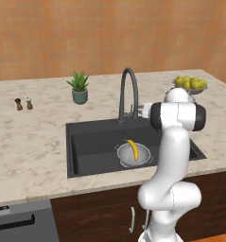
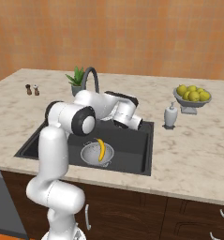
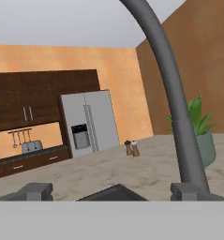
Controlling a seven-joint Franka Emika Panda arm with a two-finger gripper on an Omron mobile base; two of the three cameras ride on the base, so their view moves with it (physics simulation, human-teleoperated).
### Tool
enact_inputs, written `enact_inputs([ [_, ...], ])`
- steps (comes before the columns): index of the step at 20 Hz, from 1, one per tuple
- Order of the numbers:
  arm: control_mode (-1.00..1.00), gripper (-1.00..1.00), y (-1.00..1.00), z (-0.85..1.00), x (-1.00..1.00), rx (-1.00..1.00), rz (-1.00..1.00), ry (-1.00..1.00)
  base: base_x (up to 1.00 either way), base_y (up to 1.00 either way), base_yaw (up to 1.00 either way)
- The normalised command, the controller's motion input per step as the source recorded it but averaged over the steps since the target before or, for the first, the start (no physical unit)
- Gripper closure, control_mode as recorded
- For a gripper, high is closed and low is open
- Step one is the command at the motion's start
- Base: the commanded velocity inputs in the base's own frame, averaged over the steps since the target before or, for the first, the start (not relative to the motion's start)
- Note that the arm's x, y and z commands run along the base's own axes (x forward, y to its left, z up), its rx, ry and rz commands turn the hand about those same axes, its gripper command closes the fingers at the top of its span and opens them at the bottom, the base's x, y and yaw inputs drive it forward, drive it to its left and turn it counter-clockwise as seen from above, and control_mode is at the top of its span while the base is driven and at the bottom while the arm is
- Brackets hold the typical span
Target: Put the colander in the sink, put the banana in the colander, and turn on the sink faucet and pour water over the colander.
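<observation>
**Arm reaching across the sink toward the tap, jaws apart**

The white arm rises in front of the counter, bends at a dark-jointed elbow and stretches level over the sink (image 1: 86, 142), its hand close to the base of the faucet (image 1: 127, 92). In the hand view the gripper (image 3: 111, 191) points sideways along the counter: two small dark fingertips (image 3: 36, 191) stand wide apart with nothing between them, and the faucet's thin grey neck runs up just beside the right one.

From left to right on the beige, veined marble counter (image 1: 34, 137): two small shakers (image 1: 23, 103), one dark and one pale-topped; a spiky green plant (image 1: 79, 88) in a round grey-green pot; the matte black rectangular sink; and a pedestal bowl of yellow-green fruit (image 1: 191, 85) at the far right. In the right base view a white soap dispenser (image 2: 170, 116) stands between the sink and the fruit bowl.

The colander (image 1: 133, 155), a shiny silvery bowl dotted with holes and with small side handles, sits on the sink floor near the middle of its width. The banana (image 1: 133, 148), curved and yellow with dark tips, lies inside the colander, one end resting on its rim.
</observation>
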Motion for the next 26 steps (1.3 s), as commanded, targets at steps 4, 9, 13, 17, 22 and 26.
enact_inputs([
  [4, -1.00, -1.00, 0.00, -0.13, 0.35, 0.00, -0.01, 0.00, 0.00, 0.00, 0.00],
  [9, -1.00, -1.00, 0.00, -0.19, 0.31, -0.02, -0.04, 0.02, 0.00, 0.00, 0.00],
  [13, -1.00, -1.00, 0.00, -0.20, 0.33, -0.04, -0.06, 0.03, 0.00, 0.00, 0.00],
  [17, -1.00, -1.00, 0.00, -0.15, 0.39, -0.02, -0.06, 0.04, 0.00, 0.00, 0.00],
  [22, -1.00, -1.00, 0.01, -0.11, 0.40, 0.00, -0.04, 0.05, 0.00, 0.00, 0.00],
  [26, -1.00, -1.00, 0.00, -0.10, 0.45, 0.00, -0.03, 0.06, 0.00, 0.00, 0.00],
])
